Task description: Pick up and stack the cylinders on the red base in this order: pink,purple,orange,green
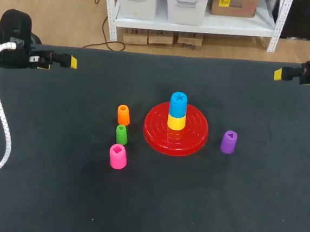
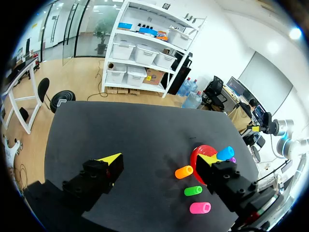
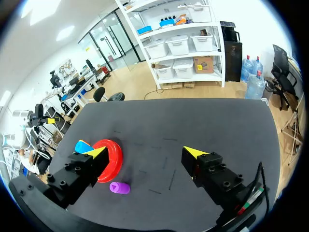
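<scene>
1. The left hand (image 1: pixel 68 62) is seen at the far left edge of the table (image 1: pixel 233 210). In the left wrist view its yellow-tipped fingers are spread wide, with nothing between them.
2. On the other side, the right hand (image 1: pixel 278 74) is held at the far right edge. Its fingers are likewise shown wide apart and empty.
3. In the middle of the table, the red base (image 1: pixel 156 131) is found lying flat. A yellow cylinder (image 1: pixel 176 122) is already seated on it, with a blue cylinder (image 1: pixel 178 102) stacked on top.
4. To the left of the base, three cylinders are lined up in a short column. The orange cylinder (image 1: pixel 123 115) is set farthest back, the green cylinder (image 1: pixel 121 134) just in front of it, and the pink cylinder (image 1: pixel 118 157) nearest the front.
5. All three are stood upright and near one another, and none is touching the base.
6. The purple cylinder (image 1: pixel 229 142) is placed alone and upright, just beside the base's right rim. A triangular opening can be made out in its top.
7. Both hands are kept well apart from every cylinder.
</scene>
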Robot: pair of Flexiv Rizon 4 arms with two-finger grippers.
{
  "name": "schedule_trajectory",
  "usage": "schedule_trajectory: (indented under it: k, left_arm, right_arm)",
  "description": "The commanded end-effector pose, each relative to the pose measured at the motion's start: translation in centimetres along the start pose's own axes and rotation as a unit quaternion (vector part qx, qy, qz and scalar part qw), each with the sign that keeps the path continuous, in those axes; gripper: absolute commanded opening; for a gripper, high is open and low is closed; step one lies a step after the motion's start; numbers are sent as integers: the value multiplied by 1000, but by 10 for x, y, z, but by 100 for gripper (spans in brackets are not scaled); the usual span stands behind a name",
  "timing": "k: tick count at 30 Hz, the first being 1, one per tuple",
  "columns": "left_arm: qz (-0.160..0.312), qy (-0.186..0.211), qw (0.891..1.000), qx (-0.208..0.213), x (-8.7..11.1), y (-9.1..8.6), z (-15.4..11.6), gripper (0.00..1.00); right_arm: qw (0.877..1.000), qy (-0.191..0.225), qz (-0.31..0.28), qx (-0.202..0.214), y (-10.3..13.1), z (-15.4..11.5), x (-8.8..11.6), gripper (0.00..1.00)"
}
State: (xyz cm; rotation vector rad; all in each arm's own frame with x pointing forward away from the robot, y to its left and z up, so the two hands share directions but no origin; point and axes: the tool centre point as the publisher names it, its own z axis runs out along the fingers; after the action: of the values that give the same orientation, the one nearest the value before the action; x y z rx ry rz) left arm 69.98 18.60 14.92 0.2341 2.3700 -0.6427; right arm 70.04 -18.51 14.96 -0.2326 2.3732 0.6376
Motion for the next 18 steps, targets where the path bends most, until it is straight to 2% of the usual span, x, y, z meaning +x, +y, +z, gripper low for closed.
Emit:
schedule_trajectory:
  k: [1,13,18]
  left_arm:
    - [-1,3,1000,-4,-1,-2,0,100]
    - [-1,3,1000,-4,-1,-2,0,100]
    - [95,37,994,46,4,-1,1,100]
  right_arm:
    - [1000,0,0,1,0,0,0,100]
    - [1000,0,0,1,0,0,0,100]
    - [1000,0,0,1,0,0,0,100]
